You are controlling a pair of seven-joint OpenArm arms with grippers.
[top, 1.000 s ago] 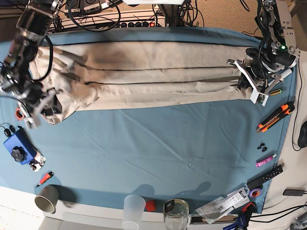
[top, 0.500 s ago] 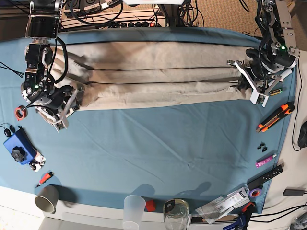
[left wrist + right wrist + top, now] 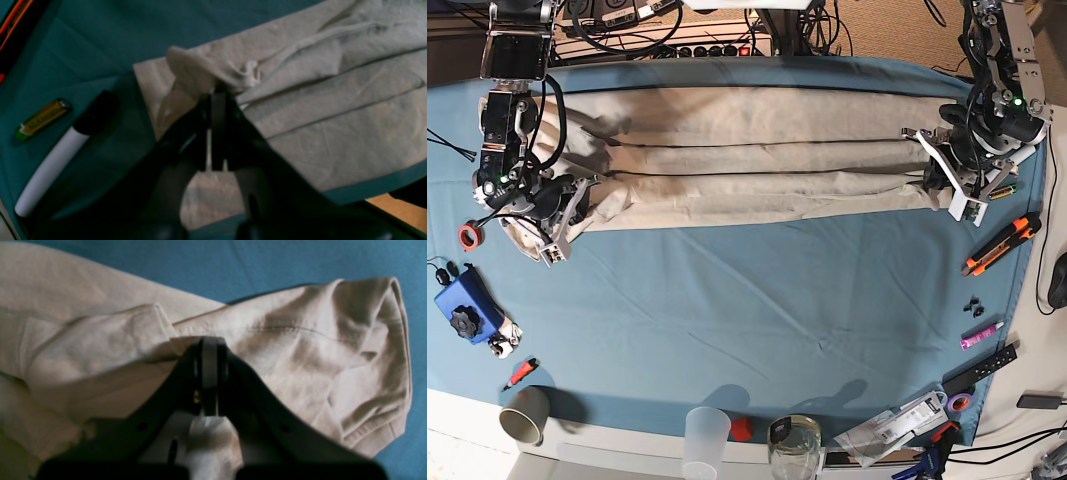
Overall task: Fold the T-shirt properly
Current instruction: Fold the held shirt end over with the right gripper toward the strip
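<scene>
Beige cotton fills the far half of the teal-blue tablecloth (image 3: 757, 300): the plain beige short-sleeved T-shirt (image 3: 747, 150) lies stretched as one long band of lengthwise folds, running nearly from edge to edge in the base view.

At that view's left end, the right gripper (image 3: 555, 222) has just changed: a second ago it hung spread beside the sleeve, and now its dark jaws are pressed together on a pinch of bunched sleeve cloth, as the right wrist view (image 3: 210, 373) confirms. At the right end, the left gripper (image 3: 942, 170) is clamped on the shirt's hem edge, unchanged; the left wrist view (image 3: 217, 100) shows a fold of fabric nipped between its closed tips.

I judge that both ends are now secured, so the band can be lifted and folded across its length next.

Counted, left to right along the near edge: one red ring (image 3: 468, 236), one blue box (image 3: 465, 305), one paper cup (image 3: 524, 413), one clear plastic cup (image 3: 706, 437), one glass jar (image 3: 794, 440). On the right: one orange utility knife (image 3: 1000, 245) and one pink marker (image 3: 980, 336). One shirt, two grippers.
</scene>
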